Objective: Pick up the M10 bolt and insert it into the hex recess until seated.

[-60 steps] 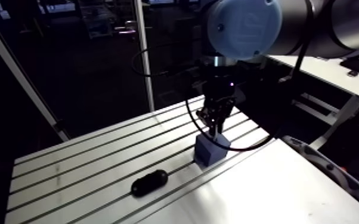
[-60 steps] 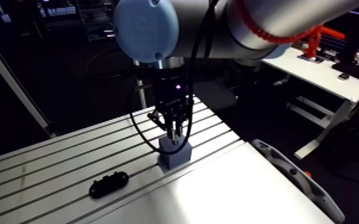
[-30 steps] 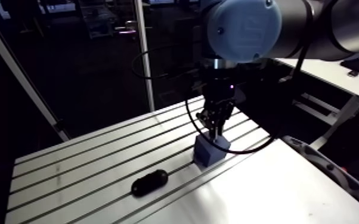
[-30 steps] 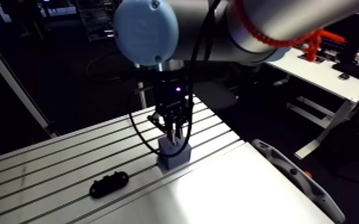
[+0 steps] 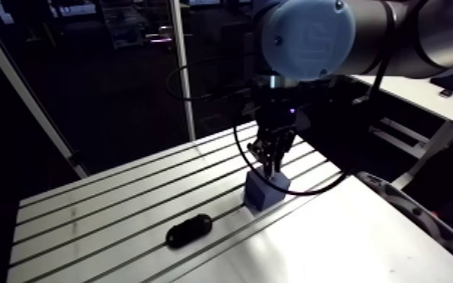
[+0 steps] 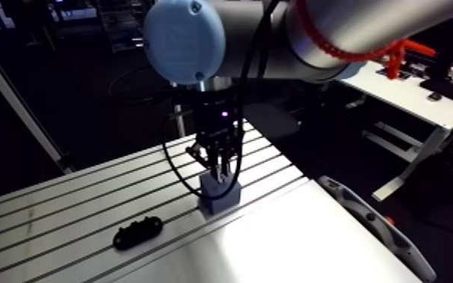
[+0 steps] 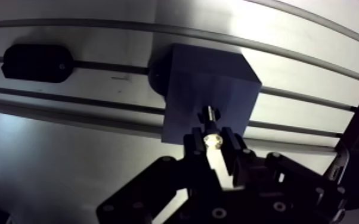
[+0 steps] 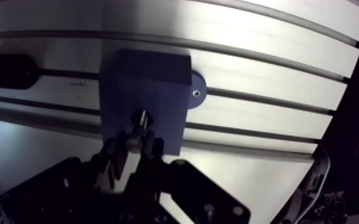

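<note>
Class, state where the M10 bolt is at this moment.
In the wrist view the bolt is clamped between the two fingers of the gripper, just over the blue block on the slotted table.

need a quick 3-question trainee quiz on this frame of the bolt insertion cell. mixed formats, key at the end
1. True or false: the gripper is open and holds nothing.
2. Multiple choice: where is the black oval part relative to the blue block? A) on top of it; B) apart from it, lying on the slotted table; C) leaning against its side.
3. Fill in: the M10 bolt clamped in the gripper hangs directly over the ____.

Key: 1 false, it is shut on the bolt; 2 B; 3 blue block.
</note>
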`<state>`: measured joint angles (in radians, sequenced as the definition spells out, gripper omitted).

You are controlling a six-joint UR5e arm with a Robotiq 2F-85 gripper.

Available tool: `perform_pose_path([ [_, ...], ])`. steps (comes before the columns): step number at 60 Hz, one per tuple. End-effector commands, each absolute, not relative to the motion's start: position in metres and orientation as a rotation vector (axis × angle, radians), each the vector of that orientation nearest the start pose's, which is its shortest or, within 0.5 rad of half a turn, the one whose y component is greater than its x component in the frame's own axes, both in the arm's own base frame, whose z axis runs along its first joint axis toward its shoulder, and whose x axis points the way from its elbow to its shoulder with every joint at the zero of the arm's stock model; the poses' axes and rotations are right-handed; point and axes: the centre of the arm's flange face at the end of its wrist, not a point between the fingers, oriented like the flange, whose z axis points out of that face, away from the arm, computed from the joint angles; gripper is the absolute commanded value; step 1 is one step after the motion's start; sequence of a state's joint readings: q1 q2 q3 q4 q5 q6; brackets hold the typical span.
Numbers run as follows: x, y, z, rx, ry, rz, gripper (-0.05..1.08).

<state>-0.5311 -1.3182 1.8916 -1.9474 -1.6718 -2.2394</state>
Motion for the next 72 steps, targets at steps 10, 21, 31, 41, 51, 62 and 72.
perform_pose_path([
  [10,-0.508,0.153,0.245,-0.206,2.926,-0.031,0.67],
  [21,-0.512,0.155,0.247,-0.207,2.957,-0.009,0.29],
  [31,-0.516,0.157,0.251,-0.182,2.985,0.017,0.0],
  [41,-0.518,0.158,0.252,-0.179,2.991,0.023,0.0],
  [51,-0.519,0.159,0.251,-0.179,2.992,0.024,0.0],
  [62,-0.518,0.159,0.253,-0.157,2.997,0.031,0.0],
  [72,-0.518,0.16,0.256,-0.087,3.004,0.046,0.0],
])
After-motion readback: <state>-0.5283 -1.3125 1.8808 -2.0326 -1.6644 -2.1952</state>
